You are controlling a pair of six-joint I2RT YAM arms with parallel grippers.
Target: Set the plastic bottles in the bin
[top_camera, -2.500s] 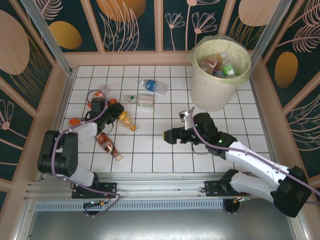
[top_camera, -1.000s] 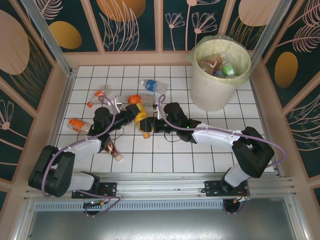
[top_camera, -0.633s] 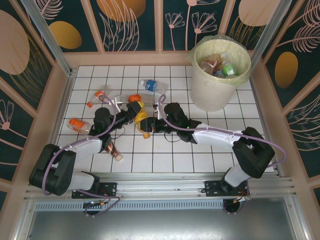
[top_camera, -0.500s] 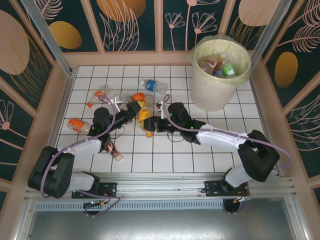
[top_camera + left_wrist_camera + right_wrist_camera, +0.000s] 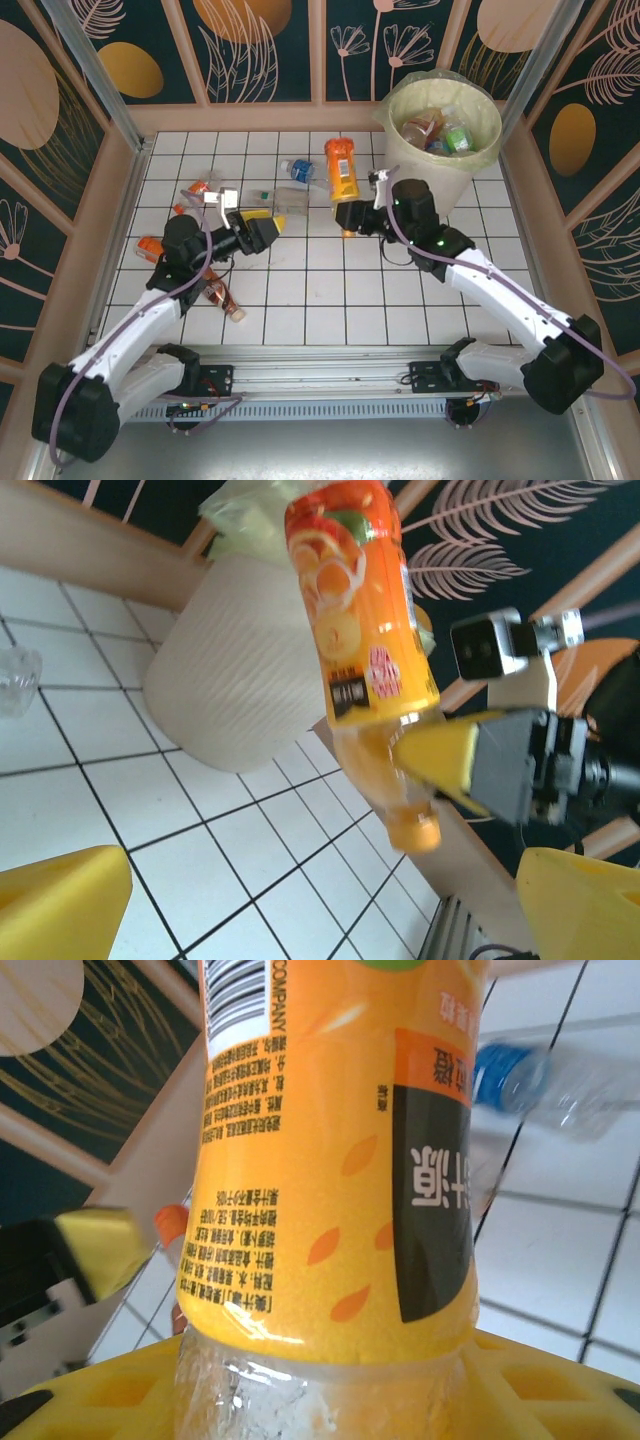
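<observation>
Top external shows the right tool (image 5: 350, 215) clamped on the neck of an orange bottle (image 5: 341, 168), held up beside the bin (image 5: 420, 190). Nearby, the left tool (image 5: 268, 226) hangs with jaws wide apart.

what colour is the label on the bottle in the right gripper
Orange with fruit pictures; the bottle's label shows best in the left wrist view.
</observation>
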